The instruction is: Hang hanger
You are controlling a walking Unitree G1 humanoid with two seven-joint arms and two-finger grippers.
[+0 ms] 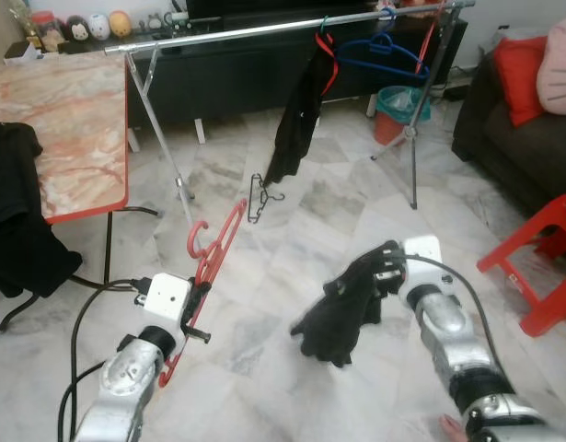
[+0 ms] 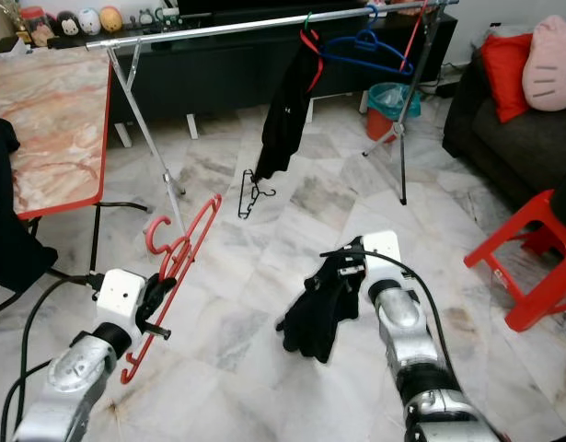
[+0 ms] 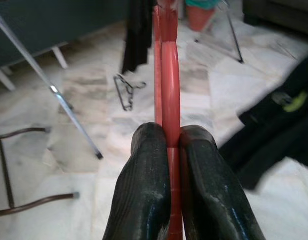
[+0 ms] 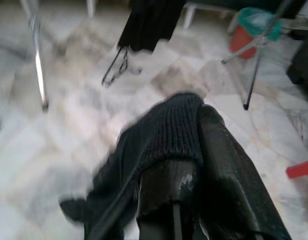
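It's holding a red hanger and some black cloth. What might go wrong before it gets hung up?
The left tool pinches the red hanger on its thin edge, so it might twist or slip. The black garment dangles loosely from the right tool and may drop. A black hanger on the floor ahead could trip it.

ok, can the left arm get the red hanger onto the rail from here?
Probably not yet. The left gripper is shut on the red hanger, well above the floor; the rail runs well ahead and higher. Nothing blocks the way.

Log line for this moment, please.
left pincer: shut on red hanger | right pincer: shut on black garment | rail: ahead
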